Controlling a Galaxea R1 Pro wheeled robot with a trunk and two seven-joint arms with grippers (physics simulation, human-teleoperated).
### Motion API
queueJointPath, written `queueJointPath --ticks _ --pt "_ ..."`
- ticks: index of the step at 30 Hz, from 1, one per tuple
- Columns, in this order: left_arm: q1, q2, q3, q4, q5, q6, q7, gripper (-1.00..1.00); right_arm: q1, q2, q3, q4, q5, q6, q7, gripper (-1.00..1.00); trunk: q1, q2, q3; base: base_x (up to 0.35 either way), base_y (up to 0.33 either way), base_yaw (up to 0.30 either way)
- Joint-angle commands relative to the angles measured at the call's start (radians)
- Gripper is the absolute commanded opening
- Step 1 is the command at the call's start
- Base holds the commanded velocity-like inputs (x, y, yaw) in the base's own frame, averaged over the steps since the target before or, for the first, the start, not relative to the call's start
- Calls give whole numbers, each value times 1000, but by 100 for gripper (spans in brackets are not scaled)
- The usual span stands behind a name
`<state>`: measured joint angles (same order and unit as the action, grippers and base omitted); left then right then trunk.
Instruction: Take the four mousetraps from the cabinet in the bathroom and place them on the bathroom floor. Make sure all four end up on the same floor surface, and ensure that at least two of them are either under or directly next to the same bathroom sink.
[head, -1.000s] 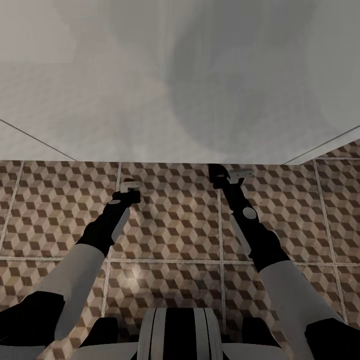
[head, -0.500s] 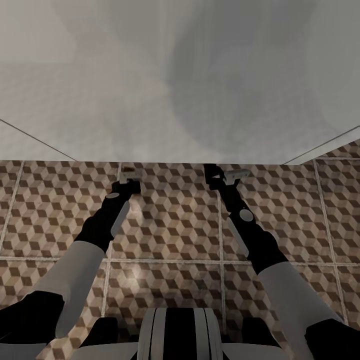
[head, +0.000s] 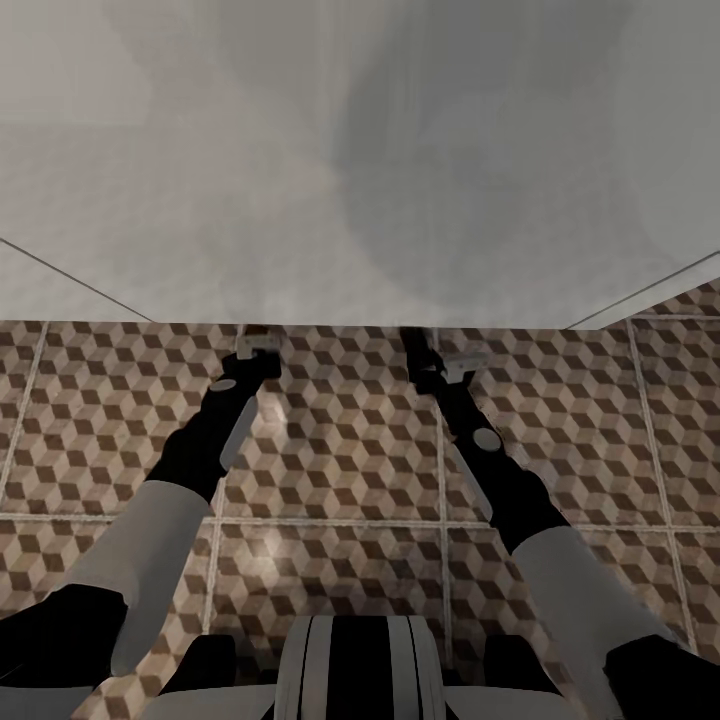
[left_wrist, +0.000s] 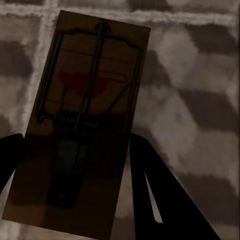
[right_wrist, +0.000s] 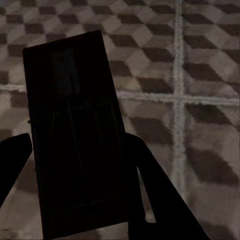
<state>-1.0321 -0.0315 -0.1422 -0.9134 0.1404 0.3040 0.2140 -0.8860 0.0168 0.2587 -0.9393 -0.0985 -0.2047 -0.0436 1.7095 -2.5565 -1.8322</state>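
Placing step in hand: left gripper and right gripper each clamp a mousetrap above the bathroom floor; lowering and release required next.

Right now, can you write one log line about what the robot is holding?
left gripper: shut on mousetrap | right gripper: shut on second mousetrap | both over bathroom floor

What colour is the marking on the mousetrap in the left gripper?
Red, on the tan mousetrap, clearest in the left wrist view.
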Motion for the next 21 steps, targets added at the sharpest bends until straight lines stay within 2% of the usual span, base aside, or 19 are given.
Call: queueJointPath --ticks 1,5,9,21 --pt "0 1 -4 -8 7 5 9 -100 -1 5 3 23 -10 -4 -4 -100 0 0 0 0 0 0" --pt "0 1 -4 -38 8 7 8 -100 -1 23 1 87 -10 -4 -4 -100 0 0 0 0 0 0" --pt "0 1 -4 -60 8 9 8 -100 -1 30 -1 106 -9 2 -5 -100 0 0 0 0 0 0" --pt "0 0 -4 -91 10 11 4 -100 -14 34 -2 125 -7 73 -7 -100 0 0 0 0 0 0"
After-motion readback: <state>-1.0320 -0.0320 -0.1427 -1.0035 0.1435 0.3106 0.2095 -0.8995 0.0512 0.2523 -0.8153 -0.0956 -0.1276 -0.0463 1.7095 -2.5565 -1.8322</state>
